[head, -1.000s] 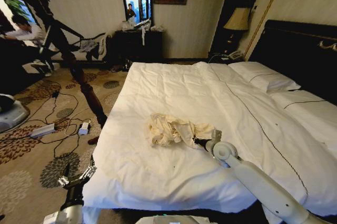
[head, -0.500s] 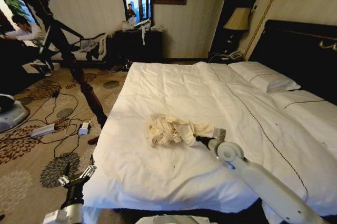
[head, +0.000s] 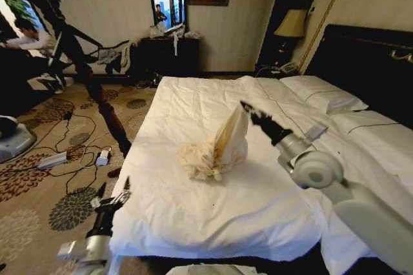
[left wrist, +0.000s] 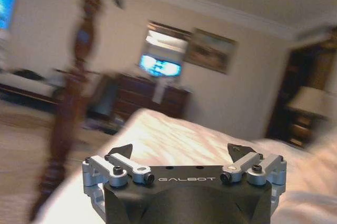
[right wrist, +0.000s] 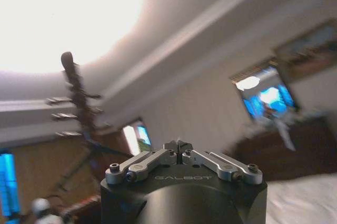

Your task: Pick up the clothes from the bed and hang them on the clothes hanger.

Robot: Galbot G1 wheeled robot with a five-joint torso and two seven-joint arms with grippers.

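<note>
**Garment pinched at one corner and drawn up off the bed**

Your target, the clothes [head: 216, 149], is a pale cream-yellow garment near the middle of the bed [head: 193, 217]. Its upper corner stands up in a narrow peak while the crumpled lower part rests on the white sheet. At that peak you see the right gripper [head: 245, 106], its dark fingers pressed together on the fabric; in the right wrist view the same gripper [right wrist: 178, 145] shows its linkages folded inward with the tips meeting. Your left gripper [head: 112, 191] hangs low beside the near left corner of the mattress, over the carpet, its fingers spread apart and holding nothing; the left wrist view shows both tips [left wrist: 180, 152] standing wide of each other.

Around the garment the sheet is bare, with a thin dark stripe line [head: 322, 159] running along the bed to its right. White pillows [head: 322, 97] lie against the tall black headboard [head: 368, 62]. Left of the bed a dark turned wooden post [head: 97, 94] leans across the patterned carpet [head: 39, 184], where cables and a power strip [head: 51, 159] lie. A dark dresser [head: 171, 52] and a lamp [head: 292, 24] stand by the far wall.
</note>
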